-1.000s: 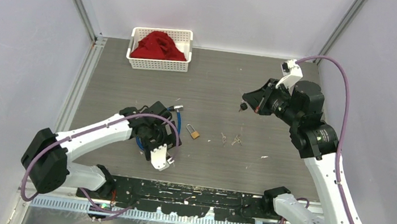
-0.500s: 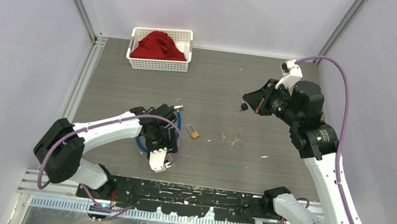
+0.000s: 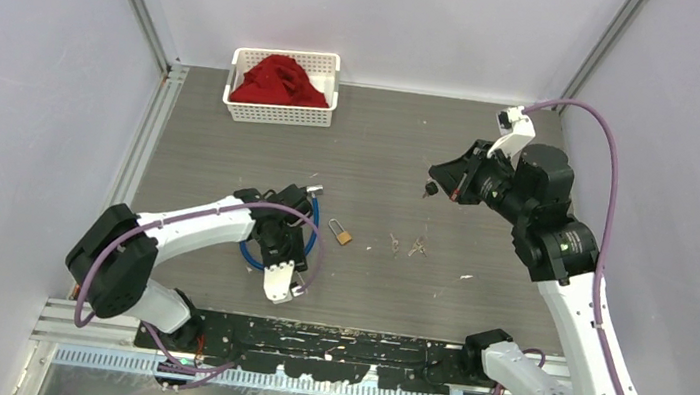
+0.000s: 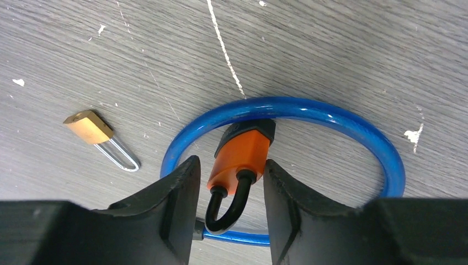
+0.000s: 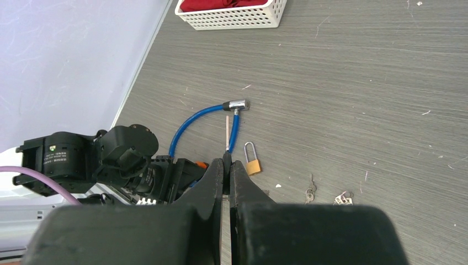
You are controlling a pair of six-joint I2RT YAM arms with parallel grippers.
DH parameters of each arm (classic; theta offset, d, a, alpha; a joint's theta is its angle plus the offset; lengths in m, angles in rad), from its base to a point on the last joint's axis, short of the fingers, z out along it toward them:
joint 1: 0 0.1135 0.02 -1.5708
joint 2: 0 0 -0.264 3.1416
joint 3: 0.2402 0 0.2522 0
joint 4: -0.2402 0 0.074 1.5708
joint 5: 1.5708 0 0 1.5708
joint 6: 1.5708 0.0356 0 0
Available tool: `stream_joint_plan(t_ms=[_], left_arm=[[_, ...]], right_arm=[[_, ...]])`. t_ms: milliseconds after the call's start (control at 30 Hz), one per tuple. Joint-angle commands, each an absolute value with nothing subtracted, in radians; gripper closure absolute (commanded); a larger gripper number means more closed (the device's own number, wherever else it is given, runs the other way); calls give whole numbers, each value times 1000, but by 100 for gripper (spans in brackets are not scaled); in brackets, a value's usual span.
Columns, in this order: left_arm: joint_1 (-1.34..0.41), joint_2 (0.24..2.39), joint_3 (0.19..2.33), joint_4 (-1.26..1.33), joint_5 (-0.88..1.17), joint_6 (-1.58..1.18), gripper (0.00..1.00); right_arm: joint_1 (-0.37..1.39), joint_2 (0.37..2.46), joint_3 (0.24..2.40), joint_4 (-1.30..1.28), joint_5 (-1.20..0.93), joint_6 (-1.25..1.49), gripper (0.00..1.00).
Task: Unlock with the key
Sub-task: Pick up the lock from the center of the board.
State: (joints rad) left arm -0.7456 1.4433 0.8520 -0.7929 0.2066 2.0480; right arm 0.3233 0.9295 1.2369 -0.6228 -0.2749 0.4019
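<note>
An orange padlock [image 4: 243,157] with a black shackle lies on the table, inside a blue cable loop [image 4: 309,107]. My left gripper [image 4: 230,165] is open, with one finger on each side of the padlock. In the top view it [image 3: 282,240] sits over the blue cable [image 3: 247,250]. My right gripper [image 5: 227,163] is shut on a key [image 5: 227,130] whose silver blade sticks out past the fingertips. It [image 3: 431,185] hangs above the table, well right of the padlock.
A small brass padlock [image 3: 341,232] lies right of the cable, also showing in the left wrist view [image 4: 88,126]. Loose keys [image 3: 394,243] and a second bunch [image 3: 415,249] lie further right. A white basket [image 3: 281,113] with a red cloth [image 3: 279,83] stands at the back left.
My left arm has swung its elbow to the right and the gripper has settled lower over the orange padlock. The right arm has barely moved.
</note>
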Motion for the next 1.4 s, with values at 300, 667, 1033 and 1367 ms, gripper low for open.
stream_joint_plan(t_ms=[300,667,1033,1367], left_arm=[[-745,1434,801,-794,204,2284,73],[-747,1427,790,-721,168,2174,100],[-710,1389,1214,-926,307,1311,100],[-844,1455,1090,-989,1,1180,100]], right_arm=[[321,909,1238,-566,-293,413,99],[321,910,1233,-552,-305,429,99],[320,937,1239,-543,-334,423,99],[321,918,1211,-534,-345,448,99]])
